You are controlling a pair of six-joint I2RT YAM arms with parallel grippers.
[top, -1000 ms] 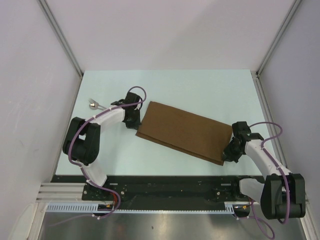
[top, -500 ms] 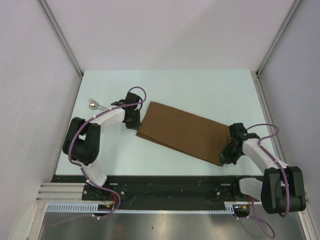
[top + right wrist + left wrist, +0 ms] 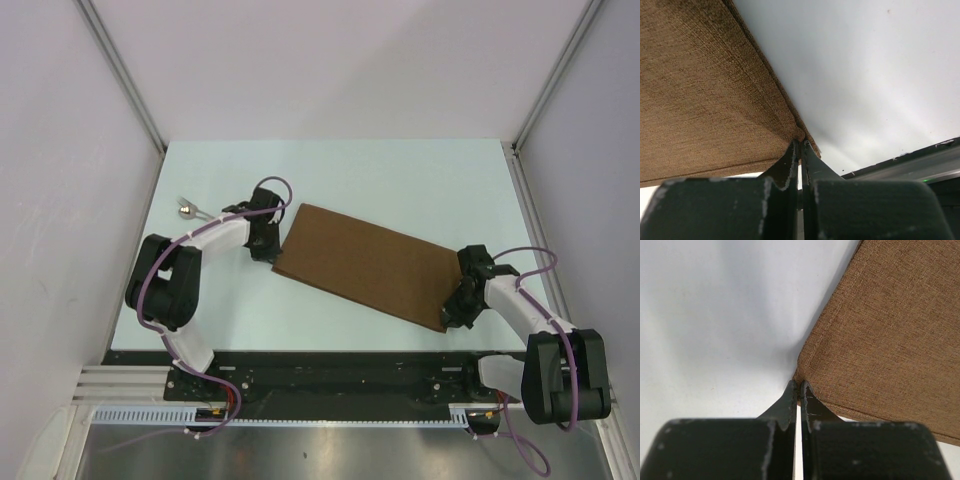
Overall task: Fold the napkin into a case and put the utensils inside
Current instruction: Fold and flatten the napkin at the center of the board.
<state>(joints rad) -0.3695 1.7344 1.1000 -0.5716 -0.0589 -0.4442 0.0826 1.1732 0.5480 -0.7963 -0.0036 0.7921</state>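
The brown napkin (image 3: 365, 265) lies folded in half as a long slanted rectangle on the pale table. My left gripper (image 3: 275, 257) is shut on its near-left corner, and in the left wrist view the cloth (image 3: 890, 340) is pinched at the tips of the left gripper (image 3: 799, 386). My right gripper (image 3: 450, 312) is shut on the near-right corner; the right wrist view shows the fold of the napkin (image 3: 705, 100) bunched at the right gripper (image 3: 800, 144). Two utensils (image 3: 190, 209), a fork and a small silver-headed spoon, lie at the far left of the table.
The table's near edge and black rail (image 3: 330, 365) run just below the napkin's right corner. Grey walls stand on both sides, with metal posts (image 3: 125, 80) at the back corners.
The right gripper has shifted slightly leftward with its napkin corner, and the napkin's right end has tightened a little. The left gripper has barely moved.
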